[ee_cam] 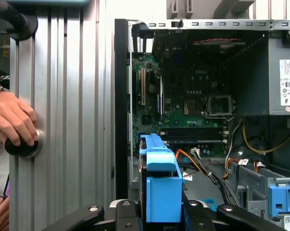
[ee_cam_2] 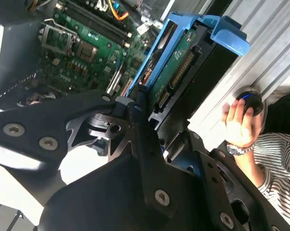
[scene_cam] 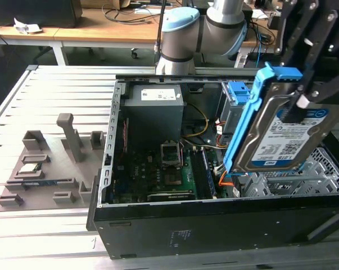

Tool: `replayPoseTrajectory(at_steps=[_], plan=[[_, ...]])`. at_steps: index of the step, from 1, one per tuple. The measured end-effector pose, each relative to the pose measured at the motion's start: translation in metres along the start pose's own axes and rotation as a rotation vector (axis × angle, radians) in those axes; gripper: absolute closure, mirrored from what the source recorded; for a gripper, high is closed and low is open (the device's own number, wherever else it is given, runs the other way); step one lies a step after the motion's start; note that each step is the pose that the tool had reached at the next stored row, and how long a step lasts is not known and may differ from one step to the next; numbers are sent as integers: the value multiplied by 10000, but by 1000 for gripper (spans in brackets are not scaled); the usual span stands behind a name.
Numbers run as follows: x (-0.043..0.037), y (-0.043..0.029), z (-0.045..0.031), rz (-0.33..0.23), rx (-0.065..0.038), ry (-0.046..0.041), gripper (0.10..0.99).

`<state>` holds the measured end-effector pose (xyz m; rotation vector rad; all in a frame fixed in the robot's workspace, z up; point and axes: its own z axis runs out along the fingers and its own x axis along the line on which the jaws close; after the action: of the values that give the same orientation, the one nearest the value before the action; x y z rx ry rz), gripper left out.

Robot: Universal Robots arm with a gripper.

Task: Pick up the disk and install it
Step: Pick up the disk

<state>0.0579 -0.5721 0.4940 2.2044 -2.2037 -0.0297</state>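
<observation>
The disk (scene_cam: 281, 135), a silver hard drive with a blue-and-white label in a blue plastic carrier, hangs tilted above the exterior view's right side of the open computer case (scene_cam: 214, 211). My black gripper (scene_cam: 304, 98) comes down from the top right and is shut on the disk. In the second wrist view the disk (ee_cam_2: 178, 67) shows edge-on, green circuit side visible, clamped by the gripper (ee_cam_2: 140, 103). In the first wrist view the blue carrier (ee_cam: 160, 187) stands between the fingers (ee_cam: 202, 209), over the case's drive area.
Inside the case lie the green motherboard (scene_cam: 169, 169), the grey power-supply box (scene_cam: 155, 107) and the drive cage with blue latches (scene_cam: 236, 98). A grey fixture plate (scene_cam: 45, 169) sits on the table left of the case. A person's hand (ee_cam: 12, 120) rests on a black knob.
</observation>
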Motion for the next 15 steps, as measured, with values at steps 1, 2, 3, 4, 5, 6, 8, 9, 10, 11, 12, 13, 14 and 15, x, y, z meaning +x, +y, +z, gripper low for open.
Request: replayPoseTrajectory(at_steps=[1,2,3,4,5,6,8,9,10,11,12,13,14,15], plan=[[0,-35,0,1,-6,0,722],[0,-78,-1,-1,-11,-1,722],[0,-114,-1,-1,-17,0,722],[0,-156,-1,0,-23,-1,722],[0,-184,-2,0,-28,-1,722],[0,-235,-2,0,-36,0,722],[0,-304,-3,-1,-47,-1,722],[0,-344,-3,0,-54,-1,722],[0,-376,-3,0,-59,-1,722],[0,-431,-4,-1,-68,0,722],[0,-460,-3,-1,-73,-1,722],[0,-498,-4,-1,-78,-1,722],[0,-528,-4,0,-83,-1,722],[0,-551,-4,0,-85,-1,722]])
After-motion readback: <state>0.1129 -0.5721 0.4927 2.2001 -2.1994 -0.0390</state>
